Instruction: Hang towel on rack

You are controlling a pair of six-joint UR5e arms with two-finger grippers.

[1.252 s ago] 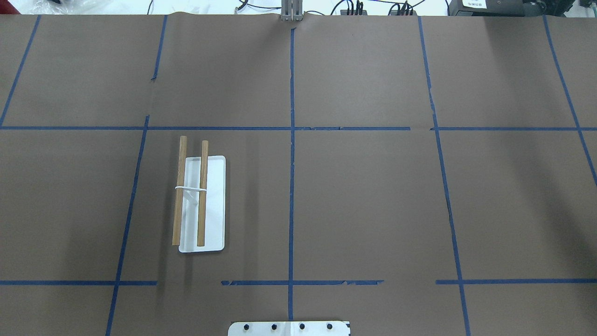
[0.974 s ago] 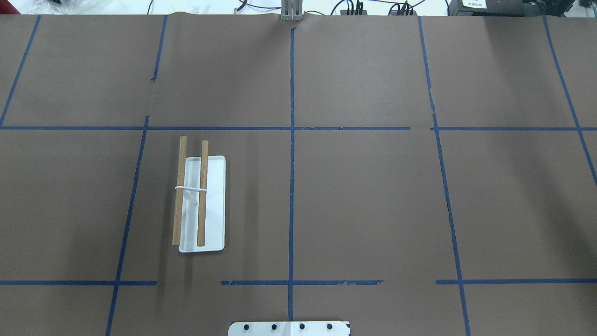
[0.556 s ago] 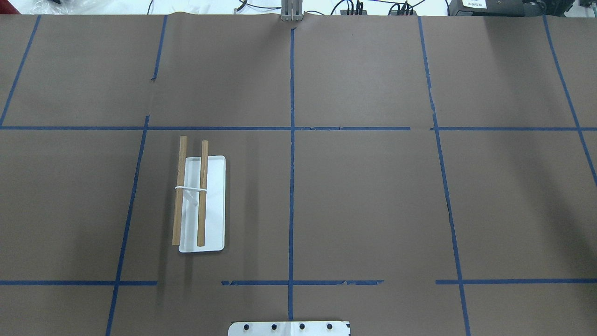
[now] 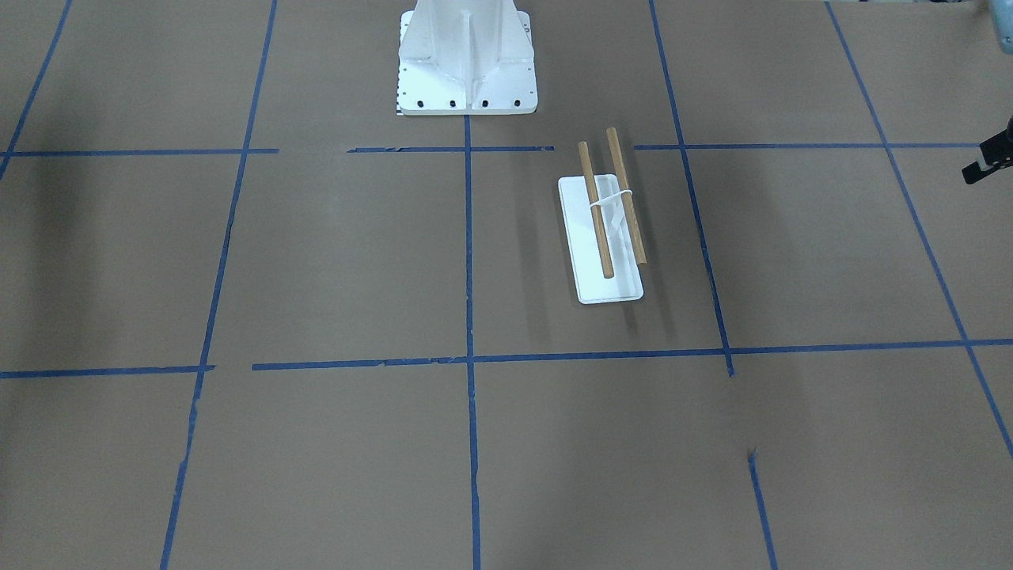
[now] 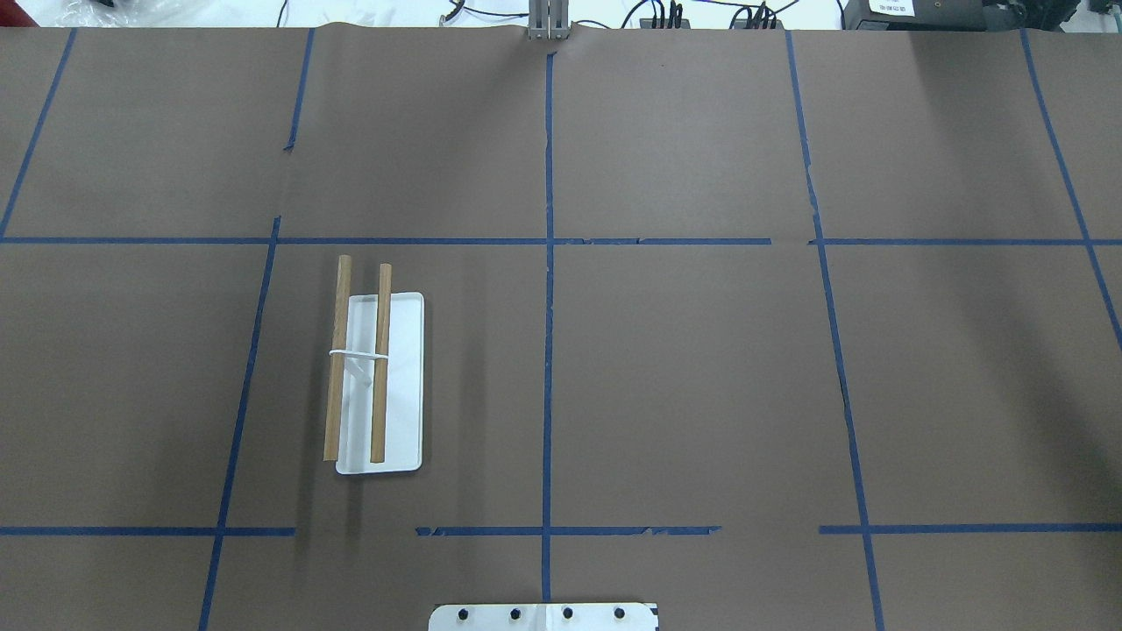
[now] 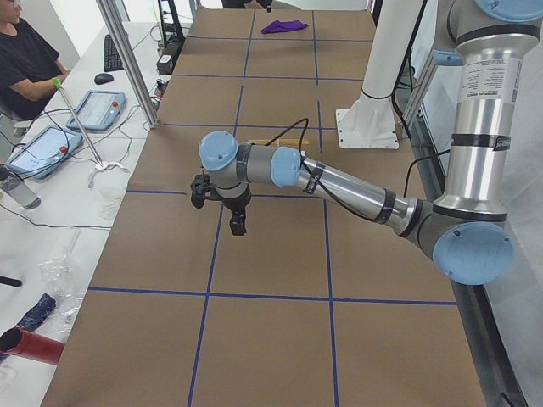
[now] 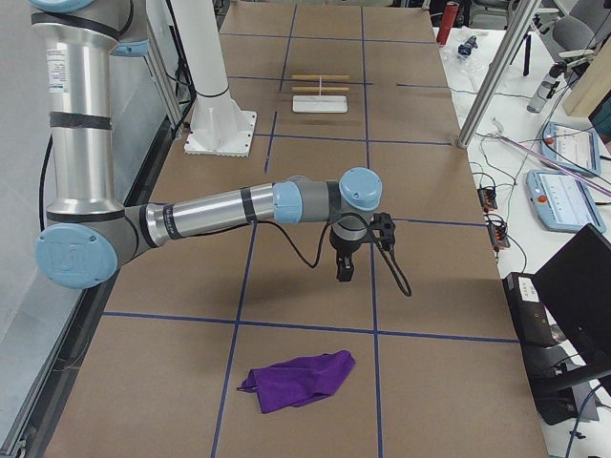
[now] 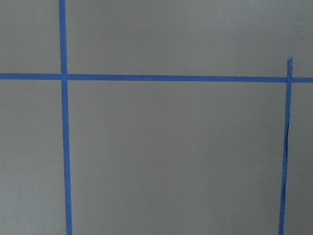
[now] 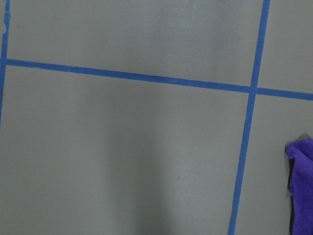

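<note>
The rack (image 5: 399, 386) has a flat white base and two wooden rods, and stands bare on the table's left half; it also shows in the front view (image 4: 584, 237) and far off in the right side view (image 7: 320, 103). The purple towel (image 7: 298, 380) lies crumpled on the table at the robot's far right end, and shows in the left side view (image 6: 284, 27) and at the right wrist view's edge (image 9: 302, 181). My right gripper (image 7: 344, 270) hovers above the table short of the towel. My left gripper (image 6: 237, 225) hovers at the table's left end. I cannot tell if either is open.
The white robot pedestal (image 4: 467, 63) stands at the table's near-robot edge, next to the rack. Blue tape lines grid the brown table (image 5: 701, 377). An operator (image 6: 25, 59) sits beside tablets beyond the table's far edge. A metal post stands at that edge.
</note>
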